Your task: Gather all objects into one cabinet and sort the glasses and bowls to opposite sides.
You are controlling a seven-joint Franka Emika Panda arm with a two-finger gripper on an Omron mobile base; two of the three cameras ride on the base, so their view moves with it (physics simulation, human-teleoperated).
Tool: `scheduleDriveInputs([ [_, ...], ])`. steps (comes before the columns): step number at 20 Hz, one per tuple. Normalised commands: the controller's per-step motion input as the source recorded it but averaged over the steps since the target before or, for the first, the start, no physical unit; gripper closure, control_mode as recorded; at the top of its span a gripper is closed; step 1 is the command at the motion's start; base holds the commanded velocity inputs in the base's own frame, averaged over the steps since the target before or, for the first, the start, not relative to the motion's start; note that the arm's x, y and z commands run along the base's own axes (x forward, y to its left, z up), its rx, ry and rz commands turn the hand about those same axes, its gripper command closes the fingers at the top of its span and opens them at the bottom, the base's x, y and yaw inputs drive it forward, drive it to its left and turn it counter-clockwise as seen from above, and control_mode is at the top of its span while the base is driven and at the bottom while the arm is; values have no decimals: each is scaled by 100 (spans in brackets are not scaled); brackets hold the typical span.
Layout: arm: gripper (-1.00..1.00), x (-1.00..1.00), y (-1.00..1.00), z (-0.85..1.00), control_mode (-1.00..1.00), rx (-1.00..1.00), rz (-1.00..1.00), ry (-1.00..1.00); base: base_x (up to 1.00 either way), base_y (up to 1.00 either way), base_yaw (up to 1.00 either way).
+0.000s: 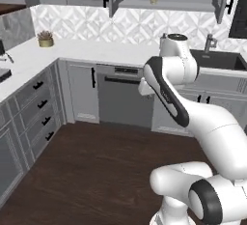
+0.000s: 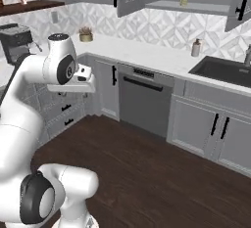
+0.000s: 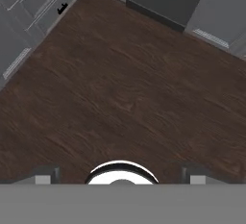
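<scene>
Nearby, dishwasher, sink, potted plant

Our white arm is folded up high over our base, elbow bent and hand pointing straight down, and the gripper hangs with its jaws set wide apart, nothing between the fingertips.
</scene>
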Motion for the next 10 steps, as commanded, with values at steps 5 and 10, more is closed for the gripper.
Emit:
scheduleDriveInputs([
  [5, -100, 0, 0, 0, 100, 0, 0, 0, 53, -80, -36],
  [10, -100, 0, 0, 0, 100, 0, 0, 0, 100, 1, -13],
])
